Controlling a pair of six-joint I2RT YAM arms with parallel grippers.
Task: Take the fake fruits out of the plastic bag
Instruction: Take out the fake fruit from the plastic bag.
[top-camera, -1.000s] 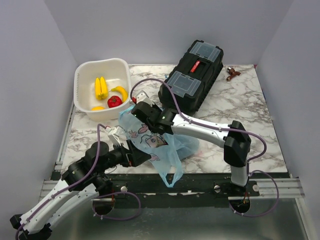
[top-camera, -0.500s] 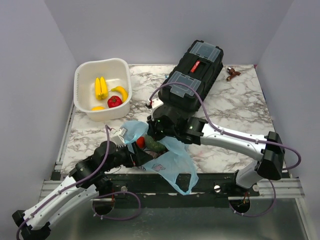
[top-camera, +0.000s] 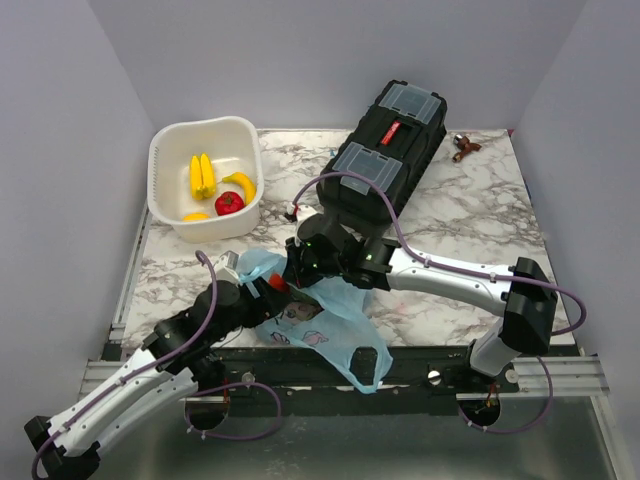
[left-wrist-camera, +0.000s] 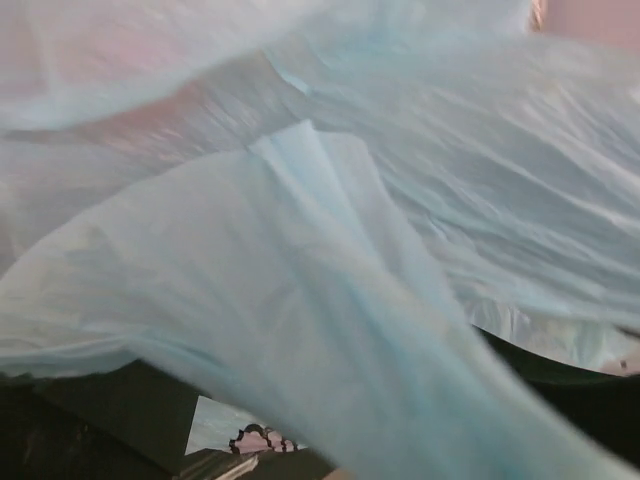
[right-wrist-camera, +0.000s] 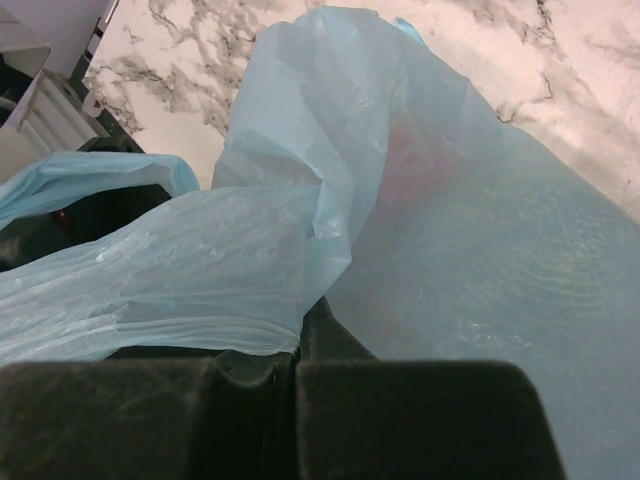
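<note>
The light-blue plastic bag (top-camera: 330, 325) lies crumpled at the table's near edge, one loop handle hanging over it. My right gripper (top-camera: 292, 268) is shut on a fold of the bag's film (right-wrist-camera: 250, 280), its jaws (right-wrist-camera: 297, 350) pressed together. My left gripper (top-camera: 258, 298) is at the bag's left edge and is partly open. The bag (left-wrist-camera: 350, 250) covers the left wrist view and hides the fingers. A small red fruit (top-camera: 273, 283) shows between the grippers at the bag's mouth and as a reddish patch (right-wrist-camera: 400, 165) through the film.
A white tub (top-camera: 157, 150) at the back left holds two yellow sticks (top-camera: 202, 175), a banana (top-camera: 240, 183), a red fruit (top-camera: 229, 203) and an orange fruit (top-camera: 196, 216). A black toolbox (top-camera: 385, 150) lies behind the right arm. A dark red grape bunch (top-camera: 464, 147) lies far right.
The right gripper moved over the bag toward the near edge. Both arms shifted the bag toward the near edge, and the red fruit came into view at its mouth.
</note>
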